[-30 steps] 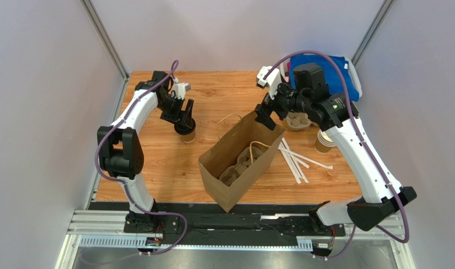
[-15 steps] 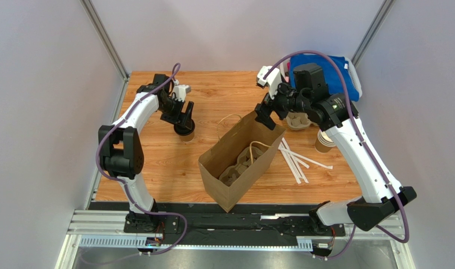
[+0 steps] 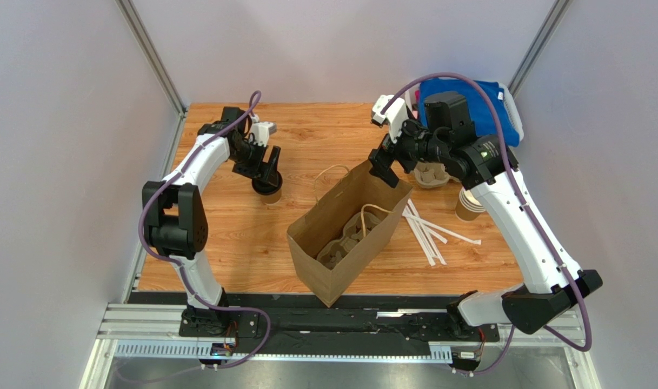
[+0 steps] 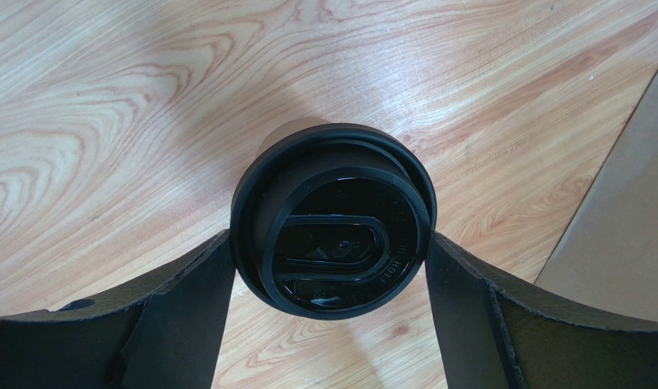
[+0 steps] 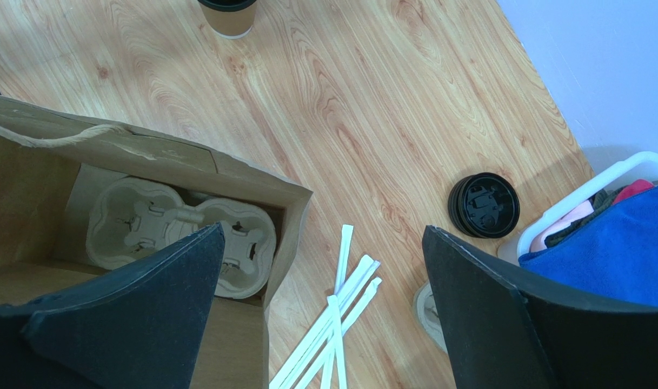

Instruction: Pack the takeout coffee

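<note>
The takeout coffee (image 4: 332, 223) is a small brown paper cup with a black lid, standing on the wooden table at the left (image 3: 268, 191); it also shows at the top edge of the right wrist view (image 5: 226, 14). My left gripper (image 4: 329, 235) straddles it from above, both fingers pressed to the sides of the lid, so it is shut on the cup (image 3: 267, 168). The open brown paper bag (image 3: 340, 235) stands mid-table with a pulp cup carrier (image 5: 161, 219) inside. My right gripper (image 5: 324, 229) hangs open and empty over the bag's far end (image 3: 381, 166).
White wrapped straws (image 3: 425, 227) lie right of the bag. A loose black lid (image 5: 484, 204), a second pulp carrier (image 3: 431, 174) and a stack of unlidded cups (image 3: 468, 207) sit at the right. A white bin with blue cloth (image 3: 486, 105) fills the far right corner.
The left gripper and the cup have barely moved. The right arm and the bag have not moved.
</note>
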Robot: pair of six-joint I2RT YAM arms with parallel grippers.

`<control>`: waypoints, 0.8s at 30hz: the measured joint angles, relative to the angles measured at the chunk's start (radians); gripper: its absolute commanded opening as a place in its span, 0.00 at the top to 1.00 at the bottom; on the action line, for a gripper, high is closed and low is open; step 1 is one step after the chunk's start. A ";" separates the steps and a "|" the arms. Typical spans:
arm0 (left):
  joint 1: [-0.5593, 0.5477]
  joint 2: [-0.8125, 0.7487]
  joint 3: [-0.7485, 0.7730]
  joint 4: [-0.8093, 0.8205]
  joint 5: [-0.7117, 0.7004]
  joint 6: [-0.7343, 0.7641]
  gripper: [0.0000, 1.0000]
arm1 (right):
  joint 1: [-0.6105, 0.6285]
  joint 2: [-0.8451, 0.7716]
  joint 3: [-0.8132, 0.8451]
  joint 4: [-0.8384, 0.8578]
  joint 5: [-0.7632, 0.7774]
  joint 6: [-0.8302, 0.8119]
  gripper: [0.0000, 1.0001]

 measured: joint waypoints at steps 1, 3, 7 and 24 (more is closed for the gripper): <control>0.000 0.000 0.000 0.001 0.000 0.002 0.15 | 0.000 0.000 0.000 0.000 0.001 0.002 0.00; 0.000 0.000 -0.002 0.002 0.000 0.004 0.14 | 0.000 0.000 0.000 0.000 0.003 0.003 0.00; 0.000 0.000 -0.002 0.005 0.001 0.011 0.07 | 0.000 0.000 0.000 0.000 0.003 0.005 0.00; -0.008 0.019 -0.003 0.011 0.013 0.018 0.18 | -0.001 0.000 0.000 0.000 0.009 0.012 0.00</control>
